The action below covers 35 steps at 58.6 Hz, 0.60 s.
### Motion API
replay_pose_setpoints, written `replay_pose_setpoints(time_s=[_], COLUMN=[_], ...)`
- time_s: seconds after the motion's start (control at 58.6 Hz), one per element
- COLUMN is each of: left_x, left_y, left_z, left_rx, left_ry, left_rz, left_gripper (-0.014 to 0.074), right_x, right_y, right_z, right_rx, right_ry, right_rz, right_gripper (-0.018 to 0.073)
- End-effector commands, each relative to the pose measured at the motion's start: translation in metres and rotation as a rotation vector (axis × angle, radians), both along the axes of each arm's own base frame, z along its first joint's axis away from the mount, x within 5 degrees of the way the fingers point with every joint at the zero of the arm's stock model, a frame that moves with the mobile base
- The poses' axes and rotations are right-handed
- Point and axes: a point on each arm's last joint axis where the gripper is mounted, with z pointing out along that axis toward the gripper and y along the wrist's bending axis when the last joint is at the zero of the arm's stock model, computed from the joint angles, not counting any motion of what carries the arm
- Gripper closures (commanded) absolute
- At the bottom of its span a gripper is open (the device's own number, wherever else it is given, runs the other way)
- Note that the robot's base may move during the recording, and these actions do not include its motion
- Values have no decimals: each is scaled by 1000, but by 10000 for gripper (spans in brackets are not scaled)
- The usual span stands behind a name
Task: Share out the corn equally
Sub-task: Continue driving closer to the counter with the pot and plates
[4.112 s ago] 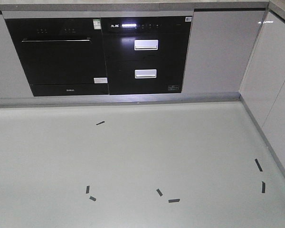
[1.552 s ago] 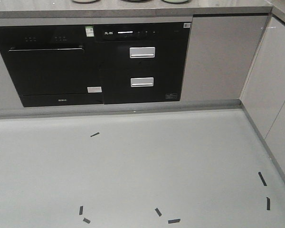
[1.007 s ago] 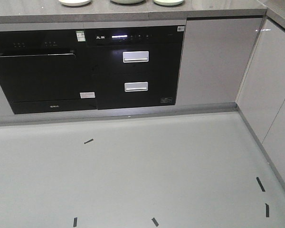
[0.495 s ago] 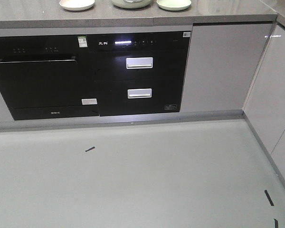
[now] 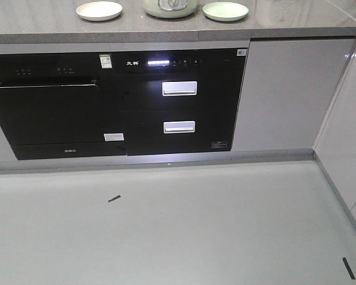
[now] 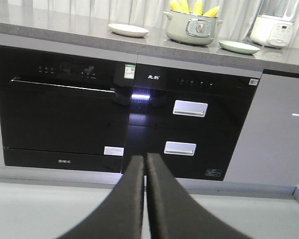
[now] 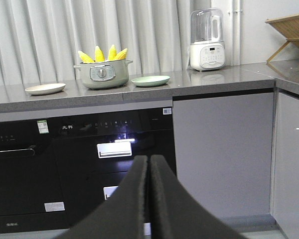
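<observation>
Unlike four seconds ago, the front view now reaches the worktop (image 5: 41, 24), the white plate (image 5: 99, 10), the green plate (image 5: 225, 10) and the base of the pot (image 5: 169, 7). Only the wrist views show the corn (image 7: 103, 54) standing in that pot, and the left fingers (image 6: 132, 199) and right fingers (image 7: 162, 199) pressed together, empty.

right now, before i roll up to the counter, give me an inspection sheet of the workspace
surface: grey countertop, no spills seen
job's things: corn, four cobs standing upright in the pot; cream plate and green plate either side of it, both empty
clutter: white appliance and wooden rack further right
grippers: left pincer and right pincer shut, holding nothing, short of the counter
cables: nothing seen
surroundings: black built-in appliances under the counter, curtain behind, tape marks on the floor
</observation>
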Motion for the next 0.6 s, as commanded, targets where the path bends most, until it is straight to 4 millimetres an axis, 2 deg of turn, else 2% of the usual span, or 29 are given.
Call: replay_pose_setpoints(time_s=[0.0,0.58], left_x=[-1,-1], left_y=[1,1], left_z=[15,15], left_rx=[-8,-8], left_ry=[-107,-107], left_rz=[11,11], left_gripper=[603,603], right_x=[0,0], right_y=[1,1], right_z=[1,1], right_rx=[-13,-13], right_ry=[-61,-61], right_rz=[4,4], right_gripper=[564,564])
